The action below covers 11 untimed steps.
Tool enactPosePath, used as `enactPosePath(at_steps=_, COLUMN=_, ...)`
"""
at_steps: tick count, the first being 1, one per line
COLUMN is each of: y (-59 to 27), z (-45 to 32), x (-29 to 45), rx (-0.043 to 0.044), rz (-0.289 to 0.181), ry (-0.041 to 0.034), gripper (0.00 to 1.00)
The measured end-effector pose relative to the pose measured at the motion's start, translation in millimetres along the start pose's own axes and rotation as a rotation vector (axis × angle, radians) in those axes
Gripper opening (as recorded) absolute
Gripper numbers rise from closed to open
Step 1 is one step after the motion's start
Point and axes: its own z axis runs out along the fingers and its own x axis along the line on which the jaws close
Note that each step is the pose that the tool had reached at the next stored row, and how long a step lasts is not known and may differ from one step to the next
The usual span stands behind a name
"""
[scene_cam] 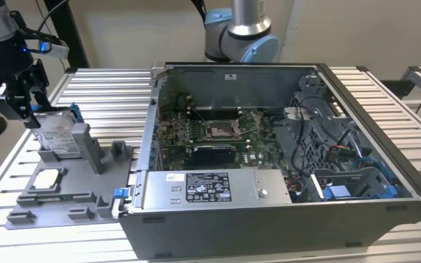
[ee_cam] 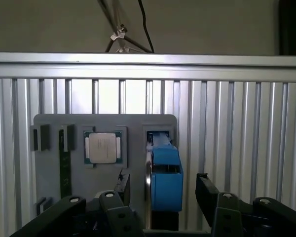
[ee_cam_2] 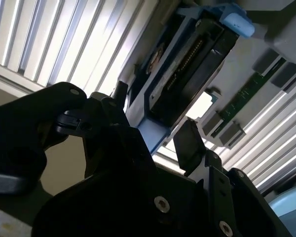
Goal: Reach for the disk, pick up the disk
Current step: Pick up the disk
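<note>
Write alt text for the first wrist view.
The open gripper straddles the disk, which stands on edge in its blue bracket in a grey holder, with a gap on each side. A square chip sits in the holder beside it, on a ribbed metal table.

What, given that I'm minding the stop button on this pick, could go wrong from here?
1. The open gripper straddles the hard drive at its blue plastic bracket; closing there, the plastic might flex and the grip slip.
2. The drive stands on edge in a slot of the grey fixture; a slanted pull could jam it and drag the fixture.
3. The processor chip lies on that fixture beside the slot, so a jolt might shift it.
</note>
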Motion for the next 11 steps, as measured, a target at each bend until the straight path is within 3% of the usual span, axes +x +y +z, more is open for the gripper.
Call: enactPosePath(at_steps=11, y=0.5, z=20.1, x=-1.8, rx=0.0011, rz=0.0, ry=-0.0001, gripper=1.0)
